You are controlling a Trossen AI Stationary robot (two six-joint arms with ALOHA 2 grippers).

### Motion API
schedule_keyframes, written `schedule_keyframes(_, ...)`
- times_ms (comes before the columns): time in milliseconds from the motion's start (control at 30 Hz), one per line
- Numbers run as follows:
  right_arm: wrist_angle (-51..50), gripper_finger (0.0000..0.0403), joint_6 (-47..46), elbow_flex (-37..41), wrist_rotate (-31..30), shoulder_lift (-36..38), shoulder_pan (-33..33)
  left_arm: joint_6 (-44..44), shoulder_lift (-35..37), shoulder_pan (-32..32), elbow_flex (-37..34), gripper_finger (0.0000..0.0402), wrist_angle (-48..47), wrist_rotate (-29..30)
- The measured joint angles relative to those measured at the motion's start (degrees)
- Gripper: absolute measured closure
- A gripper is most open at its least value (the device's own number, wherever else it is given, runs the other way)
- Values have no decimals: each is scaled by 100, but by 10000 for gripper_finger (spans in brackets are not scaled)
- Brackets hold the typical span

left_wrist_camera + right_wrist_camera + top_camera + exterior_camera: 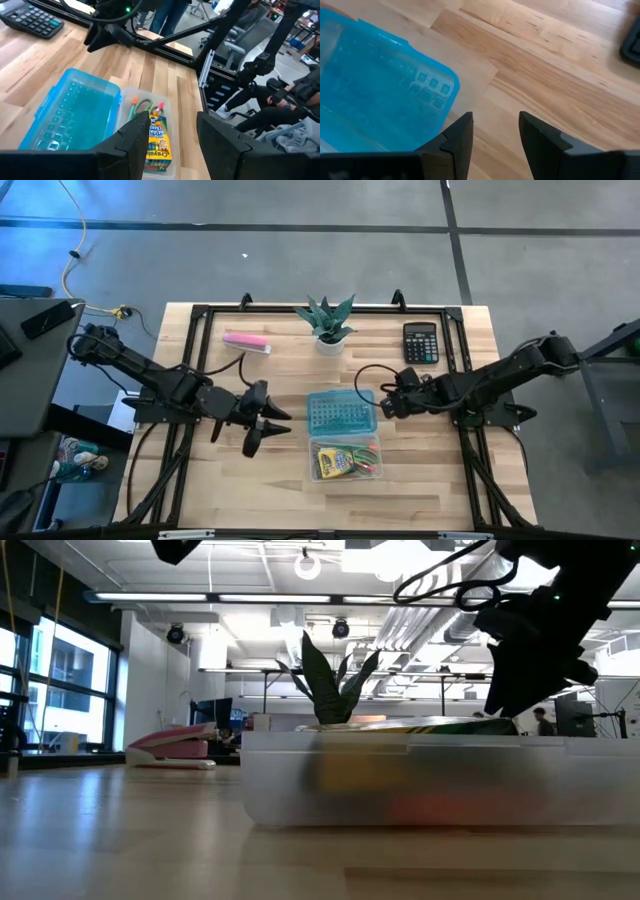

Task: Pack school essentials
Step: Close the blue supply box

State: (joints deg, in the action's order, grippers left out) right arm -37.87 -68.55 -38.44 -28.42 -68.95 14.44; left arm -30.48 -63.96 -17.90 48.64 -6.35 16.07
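A: Left hand (268, 423) sits just left of the clear case (345, 460), fingers (131, 142) apart, nothing between them. Agree?

B: Yes, spread and empty. Right hand (392, 402)?

A: Hovering by the right far corner of the blue lid (341, 414), which lies flipped back on the counter (260, 490). Its fingers (457, 137) show a gap with nothing in it.

B: Where are the essentials?

A: Already in the case tray, near-middle of the counter, lid on the far side of it. Yellow crayon box (159, 145) on the left of the tray, green scissors handle (145, 106) and orange-red pens (134, 106) at the right end. Anything smaller I can't make out.

B: So what step?

A: Looks like packing is mostly done, the tray is full. My guess is closing comes next.

B: What would that need?

A: One hand under the lid's far edge to swing it over the tray, the other steadying the case so it doesn't slide. Contents look stacked, so the lid may not seat flat.

B: Leftovers?

A: Pink bar (246, 341), plant (328, 320), calculator (420, 342), all at the far side, well apart from the case.
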Motion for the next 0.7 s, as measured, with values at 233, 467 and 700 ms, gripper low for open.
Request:
schedule_keyframes(233, 7, 253, 0, -1, 18, 0, -169, -162, -92, -182, 0, 250, -359, 278)
schedule_keyframes(467, 42, 253, 4, -3, 190, 0, -307, -505, -530, -219, 2, 250, -443, 17)
schedule_keyframes(700, 95, 253, 505, -6, 400, 0, -549, -1100, -1141, -252, 2, 250, -341, -559)
